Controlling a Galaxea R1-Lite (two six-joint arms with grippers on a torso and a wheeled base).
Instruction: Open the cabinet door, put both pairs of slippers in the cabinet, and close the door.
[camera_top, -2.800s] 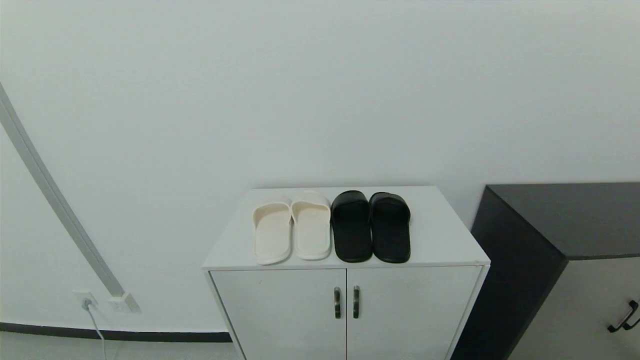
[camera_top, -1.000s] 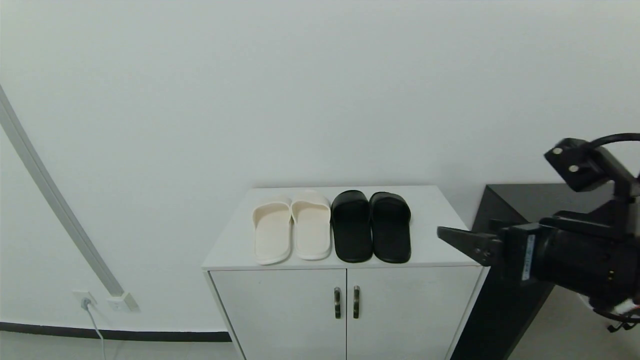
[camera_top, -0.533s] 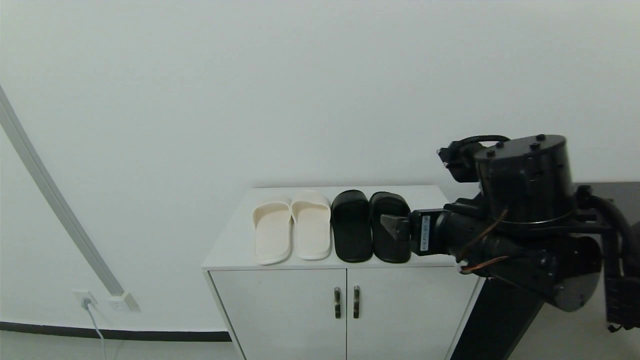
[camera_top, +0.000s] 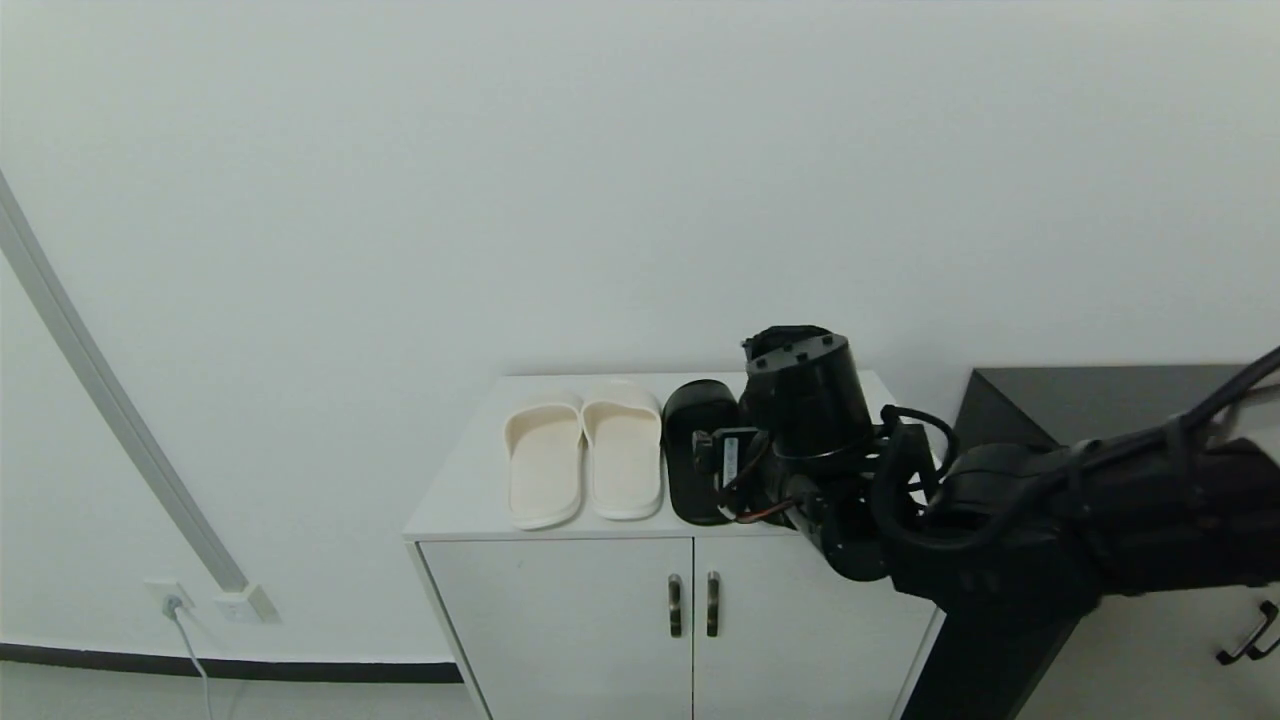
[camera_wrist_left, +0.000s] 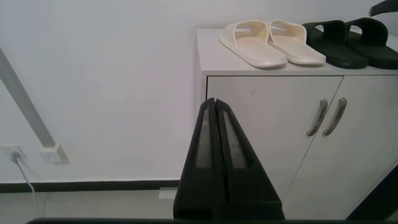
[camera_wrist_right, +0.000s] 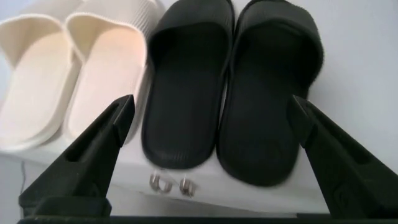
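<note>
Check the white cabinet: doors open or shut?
Shut. Both doors sit flush, handles side by side at the centre seam. The white slippers and black slippers lie on top.

Mostly matte black, the robot's right arm (camera_top: 1050, 510) thickens just behind the right claw (camera_wrist_right: 212, 102) into a squat cylindrical joint housing (camera_top: 808, 390), its flat cap ringed with small screws (camera_top: 800, 362). A white printed label (camera_top: 730, 458) marks the wrist behind that claw, with a thin orange wire (camera_top: 762, 516) below it and black cables (camera_top: 905, 470) looping farther back. Both claws have long, tapering black fingers (camera_wrist_right: 87, 174). Grey inset panels (camera_wrist_left: 231, 146) line the left claw (camera_wrist_left: 214, 102).
</note>
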